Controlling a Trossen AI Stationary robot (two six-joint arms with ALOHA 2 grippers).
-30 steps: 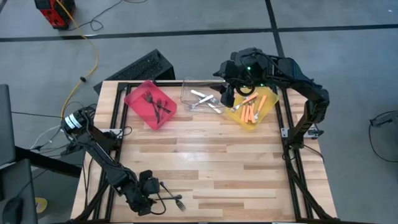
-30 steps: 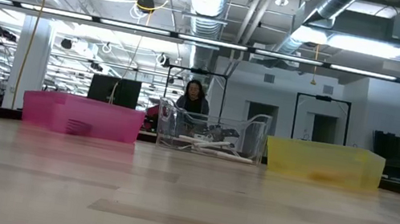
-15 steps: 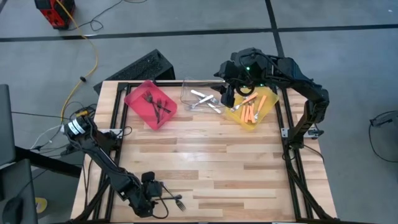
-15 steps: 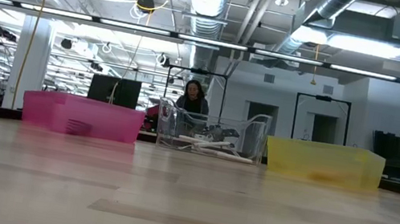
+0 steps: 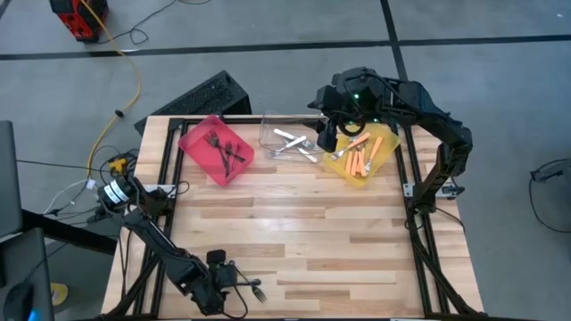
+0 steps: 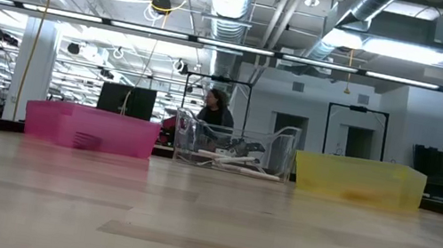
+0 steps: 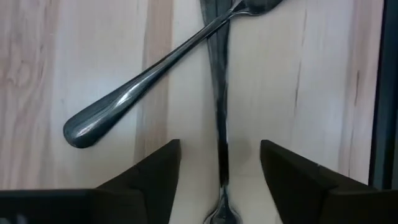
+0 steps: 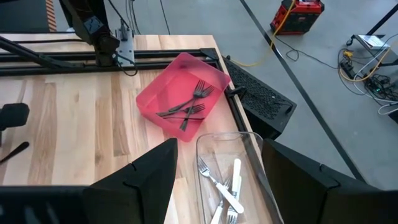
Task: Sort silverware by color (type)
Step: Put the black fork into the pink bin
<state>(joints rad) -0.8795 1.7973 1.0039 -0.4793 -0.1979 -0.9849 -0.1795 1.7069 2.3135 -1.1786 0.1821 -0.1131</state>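
Note:
Two dark forks (image 7: pixel 214 74) lie crossed on the wood near the table's near left corner (image 5: pixel 252 288). My left gripper (image 7: pixel 219 152) points down over them, open. Its fingers stand on either side of one fork's handle (image 7: pixel 219 130) without touching it. The other fork's handle end (image 7: pixel 81 127) lies off to one side. My right gripper (image 5: pixel 326 140) hangs open above the bins at the far right. Dark forks lie in the red bin (image 8: pixel 186 93), silver ones in the clear bin (image 8: pixel 227 180), and orange-handled ones in the yellow bin (image 5: pixel 361 153).
The three bins stand in a row along the far edge: red (image 6: pixel 90 129), clear (image 6: pixel 235 149), yellow (image 6: pixel 361 179). Bare wood (image 5: pixel 312 232) fills the table's middle. A black rail (image 7: pixel 385 93) runs along the table edge beside the forks. A person (image 6: pixel 215 109) is far behind.
My left gripper has sunk toward the two crossed dark forks. The forks have stayed where they were.

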